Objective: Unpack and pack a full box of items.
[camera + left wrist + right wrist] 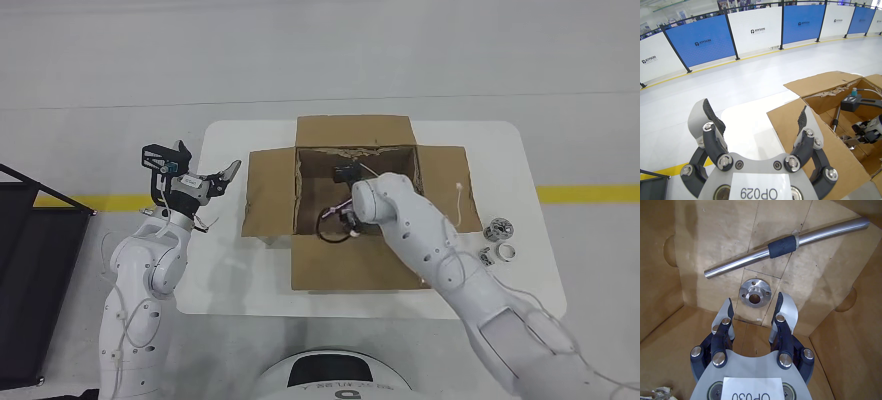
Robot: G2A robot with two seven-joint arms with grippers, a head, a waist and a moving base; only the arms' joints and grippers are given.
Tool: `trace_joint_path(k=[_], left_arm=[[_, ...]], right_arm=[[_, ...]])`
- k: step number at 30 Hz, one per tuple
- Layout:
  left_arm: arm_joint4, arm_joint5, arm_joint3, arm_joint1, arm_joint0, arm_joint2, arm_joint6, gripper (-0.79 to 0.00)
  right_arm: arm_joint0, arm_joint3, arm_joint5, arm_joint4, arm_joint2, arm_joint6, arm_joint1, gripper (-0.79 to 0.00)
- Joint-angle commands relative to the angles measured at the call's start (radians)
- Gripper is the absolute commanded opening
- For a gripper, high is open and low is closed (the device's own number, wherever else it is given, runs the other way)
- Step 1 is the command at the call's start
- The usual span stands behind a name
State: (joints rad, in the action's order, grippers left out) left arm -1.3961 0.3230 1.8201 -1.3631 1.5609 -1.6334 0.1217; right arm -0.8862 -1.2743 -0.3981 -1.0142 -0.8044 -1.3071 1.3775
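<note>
Okay, left side first: the left arm (165, 250) sits raised over the left part of the counter (240, 280), just beside the box's left flap. Its jaws are spread wide and empty (nothing between the pads). My read is that it's parked there to keep the box mouth free for the other arm.

The cardboard box (265, 190) sits mid-counter with all four flaps folded out flat, which leaves the opening clear for reaching in from above. On the box floor a steel rod (745, 259) lies flat and aslant, with a dark sleeve around its middle. Near it but apart, a metal flange (755, 293) lies flat with its hub up and bolt holes showing.

The right arm (430, 240) goes down into the box. Its jaws are open and empty, hanging over the floor with one tip on either side of the flange. As far as I can tell there's no contact. The spread looks set to straddle the flange, so that's probably the next pick.

At the far right, small round metal parts (500, 240) sit on the counter just beside the right flap. They're likely unpacked items, laid within the right arm's reach. A thin white cord-like thing (458, 200) lies on that flap, and I can't tell what it is. I judge the unpacking to be partway done, with the rod and flange left inside.
</note>
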Motion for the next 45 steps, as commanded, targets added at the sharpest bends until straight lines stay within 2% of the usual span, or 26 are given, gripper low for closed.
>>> trace_joint_path(k=[1,3,11,14,16,17,18,19,25,29,37,41,45], left_arm=[[0.000,0.000,0.000,0.000,0.000,0.000,0.000,0.000],[0.000,0.000,0.000,0.000,0.000,0.000,0.000,0.000],[0.000,0.000,0.000,0.000,0.000,0.000,0.000,0.000],[0.000,0.000,0.000,0.000,0.000,0.000,0.000,0.000],[0.000,0.000,0.000,0.000,0.000,0.000,0.000,0.000],[0.000,0.000,0.000,0.000,0.000,0.000,0.000,0.000],[0.000,0.000,0.000,0.000,0.000,0.000,0.000,0.000],[0.000,0.000,0.000,0.000,0.000,0.000,0.000,0.000],[0.000,0.000,0.000,0.000,0.000,0.000,0.000,0.000],[0.000,0.000,0.000,0.000,0.000,0.000,0.000,0.000],[0.000,0.000,0.000,0.000,0.000,0.000,0.000,0.000],[0.000,0.000,0.000,0.000,0.000,0.000,0.000,0.000],[0.000,0.000,0.000,0.000,0.000,0.000,0.000,0.000]], right_arm=[[0.011,0.031,-0.001,0.000,0.005,0.003,0.005,-0.394],[0.023,0.059,-0.008,-0.003,0.016,0.003,0.012,-0.379],[0.056,0.153,0.009,0.027,0.039,0.011,0.036,-0.443],[0.065,0.182,0.015,0.039,0.047,0.020,0.045,-0.542],[0.068,0.196,0.018,0.048,0.049,0.026,0.050,-0.570],[0.069,0.201,0.018,0.051,0.048,0.031,0.051,-0.616],[0.069,0.203,0.019,0.053,0.047,0.035,0.053,-0.742],[0.069,0.205,0.020,0.056,0.044,0.038,0.053,-0.785],[0.041,0.143,0.016,0.030,0.008,0.049,0.040,-0.785],[-0.024,-0.005,0.031,-0.020,-0.033,0.050,0.015,-0.785],[-0.301,-0.539,0.073,-0.196,-0.200,0.062,-0.061,-0.785],[-0.436,-0.749,0.120,-0.215,-0.276,0.133,-0.083,-0.785],[-0.567,-0.935,0.137,-0.247,-0.358,0.253,-0.098,-0.785]])
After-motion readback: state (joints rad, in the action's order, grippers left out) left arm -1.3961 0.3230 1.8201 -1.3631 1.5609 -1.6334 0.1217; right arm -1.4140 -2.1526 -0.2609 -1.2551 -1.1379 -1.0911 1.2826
